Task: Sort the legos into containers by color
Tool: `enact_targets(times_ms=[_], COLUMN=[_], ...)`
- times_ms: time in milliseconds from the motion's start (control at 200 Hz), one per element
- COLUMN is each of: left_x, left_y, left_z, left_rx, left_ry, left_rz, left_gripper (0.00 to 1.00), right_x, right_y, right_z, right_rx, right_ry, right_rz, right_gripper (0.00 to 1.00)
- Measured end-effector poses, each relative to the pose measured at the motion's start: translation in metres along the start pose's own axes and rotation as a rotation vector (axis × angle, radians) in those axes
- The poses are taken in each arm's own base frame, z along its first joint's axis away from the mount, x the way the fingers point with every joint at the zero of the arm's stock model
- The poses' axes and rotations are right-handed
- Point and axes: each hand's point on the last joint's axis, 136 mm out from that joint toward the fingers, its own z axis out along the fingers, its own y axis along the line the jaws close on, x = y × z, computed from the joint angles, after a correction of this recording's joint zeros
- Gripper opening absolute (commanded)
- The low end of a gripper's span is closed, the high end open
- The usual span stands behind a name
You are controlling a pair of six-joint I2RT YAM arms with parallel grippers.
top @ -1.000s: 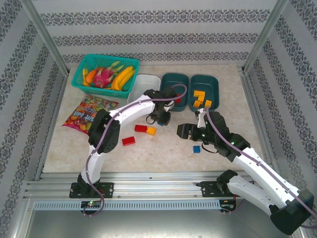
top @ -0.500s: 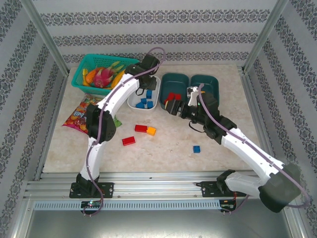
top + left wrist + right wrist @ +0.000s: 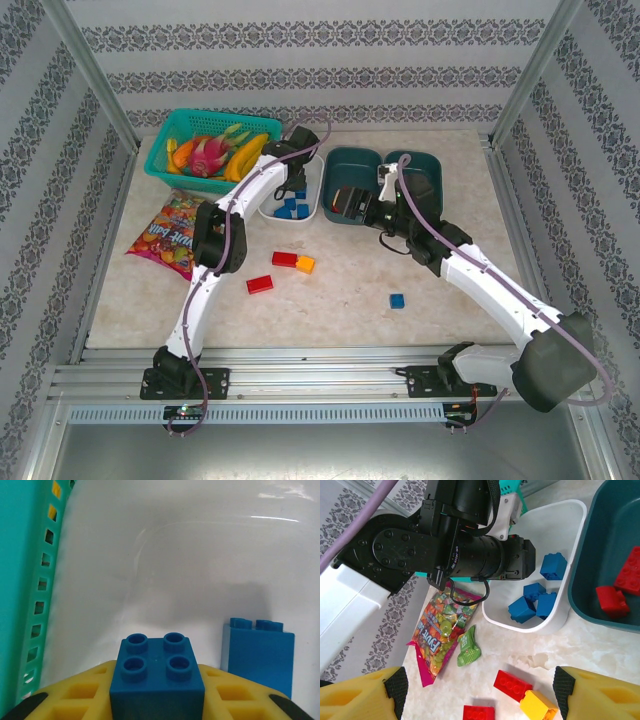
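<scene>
My left gripper [image 3: 159, 702] is shut on a blue brick [image 3: 157, 667], held low inside the white tub [image 3: 200, 570] next to another blue brick [image 3: 257, 652]. From above, the left gripper [image 3: 289, 183] hangs over the white tub [image 3: 312, 212], which holds several blue bricks [image 3: 291, 208]. My right gripper [image 3: 343, 206] hovers over the middle teal tub [image 3: 352, 156] and is open [image 3: 480, 695], with nothing between its fingers. Two red bricks [image 3: 612, 601] lie in that teal tub [image 3: 600, 545]. On the table lie two red bricks [image 3: 284, 259], a yellow one [image 3: 305, 264] and a blue one [image 3: 397, 300].
The turquoise fruit basket [image 3: 190, 122] stands just left of the white tub, its mesh wall [image 3: 30, 605] close to my left fingers. The snack bag [image 3: 170, 232] and a green sachet [image 3: 469, 650] lie at the left. My right arm covers most of the right teal tub [image 3: 425, 165].
My left gripper has swung from the table's middle up to the white tub. My right gripper has moved from near the loose blue brick to above the middle teal tub.
</scene>
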Motion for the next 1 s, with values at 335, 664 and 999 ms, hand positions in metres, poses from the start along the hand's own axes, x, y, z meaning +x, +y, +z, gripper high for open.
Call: enact_targets(times_ms=[335, 664, 999], left_x=[-0.001, -0.018, 0.031], left_y=[-0.007, 0.008, 0.080], left_z=[-0.003, -0.074, -0.269], left_rx=[0.040, 0.108, 0.370], left_ry=[0.003, -0.051, -0.280], left_rz=[-0.016, -0.098, -0.331], left_gripper=[0.53, 0.66, 0.75], right_x=[0.010, 0.001, 0.012], right_y=[-0.007, -0.001, 0.015], right_z=[0.001, -0.012, -0.021], right_rx=[0.018, 0.082, 0.122], right_ry=[0.035, 0.060, 0.154], right_rz=[0.012, -0.118, -0.406], right_gripper=[0.79, 0.78, 0.78])
